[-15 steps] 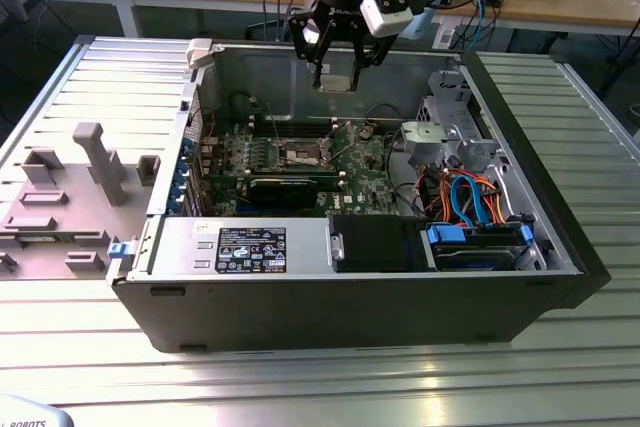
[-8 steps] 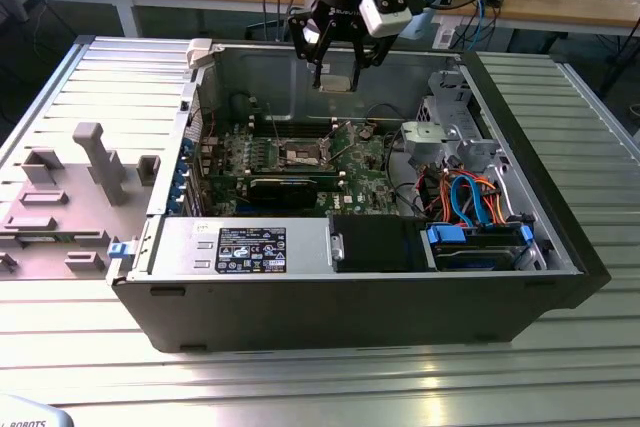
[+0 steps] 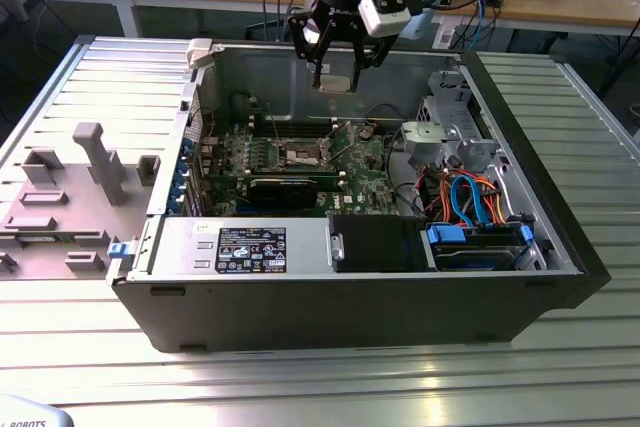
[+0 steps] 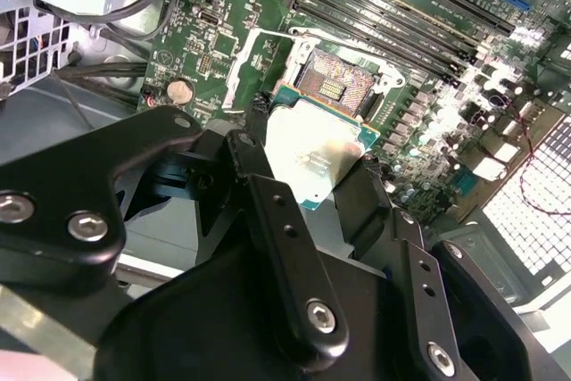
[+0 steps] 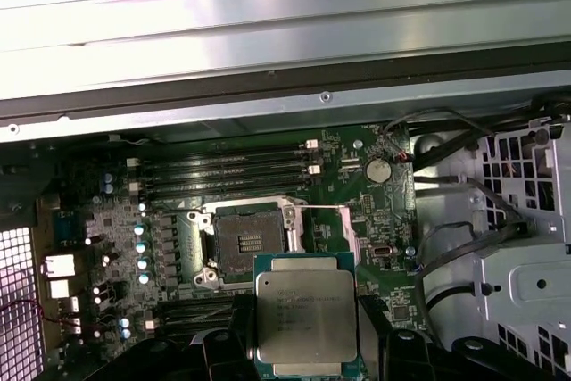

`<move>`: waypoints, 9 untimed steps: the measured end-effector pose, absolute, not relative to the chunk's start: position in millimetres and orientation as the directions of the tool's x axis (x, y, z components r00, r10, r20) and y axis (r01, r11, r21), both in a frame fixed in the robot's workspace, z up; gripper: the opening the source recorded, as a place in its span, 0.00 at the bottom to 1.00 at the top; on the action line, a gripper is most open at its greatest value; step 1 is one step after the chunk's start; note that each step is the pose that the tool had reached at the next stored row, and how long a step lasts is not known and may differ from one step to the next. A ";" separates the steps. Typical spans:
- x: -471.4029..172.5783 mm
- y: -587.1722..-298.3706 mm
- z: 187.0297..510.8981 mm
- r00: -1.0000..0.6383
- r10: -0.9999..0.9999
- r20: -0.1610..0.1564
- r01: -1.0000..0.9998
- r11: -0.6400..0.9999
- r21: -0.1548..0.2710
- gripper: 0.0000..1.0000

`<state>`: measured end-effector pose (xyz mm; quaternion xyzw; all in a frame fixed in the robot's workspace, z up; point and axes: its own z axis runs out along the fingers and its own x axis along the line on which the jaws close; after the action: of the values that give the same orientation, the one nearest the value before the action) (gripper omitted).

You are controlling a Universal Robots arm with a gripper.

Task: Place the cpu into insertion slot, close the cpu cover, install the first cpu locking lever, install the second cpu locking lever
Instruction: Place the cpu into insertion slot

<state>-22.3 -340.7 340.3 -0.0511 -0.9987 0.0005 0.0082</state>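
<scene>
Open PC case (image 3: 350,312) sitting on the slatted metal table (image 3: 300,387), green motherboard (image 3: 370,172) flat in the bottom, well below the tool (image 3: 335,77). The tool is up around the case's top edge, closed in on the cpu (image 5: 305,314), pinching it by two opposite edges with the metal lid facing the first wrist camera.

The cpu cover (image 4: 234,70) looks flipped open beside the insertion slot (image 5: 247,240), so the dark pin field is fully exposed. That slot is down below the tool and off to one side of the chip, not directly under it.

Stuff I'd worry about:
- Those socket pins are fragile. If the chip arrives offset or tilted, a corner lands on them and they bend.
- It's an edge pinch on a thin, smooth part, so any bump against the raised cover could twist it in the grip or knock it loose over the board.
- Rotation matters too, and I honestly can't tell from these shots whether the notches line up with the slot's keys.
</scene>
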 end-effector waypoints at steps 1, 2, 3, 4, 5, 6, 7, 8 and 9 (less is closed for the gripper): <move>-22.3 -340.7 340.2 -0.994 0.104 0.016 0.104 0.995 -0.002 0.54; -22.3 -340.7 340.2 -0.994 0.105 0.016 0.105 0.994 -0.003 0.54; -22.3 -340.7 340.2 -0.994 0.107 0.016 0.107 0.994 -0.003 0.54; -22.3 -340.7 340.2 -0.994 0.109 0.016 0.109 0.994 -0.003 0.54; -22.3 -340.7 340.2 -0.994 0.112 0.016 0.112 0.994 -0.004 0.54; -22.2 -340.7 340.2 -0.993 0.114 0.016 0.113 0.994 -0.004 0.54; -22.3 -340.7 340.2 -0.993 0.115 0.016 0.115 0.993 -0.005 0.54; -22.3 -340.7 340.1 -0.993 0.117 0.016 0.117 0.993 -0.005 0.54; -22.3 -340.7 340.1 -0.993 0.119 0.016 0.119 0.993 -0.006 0.54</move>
<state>-22.3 -340.7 340.1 -0.0594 -0.9982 0.0023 0.0081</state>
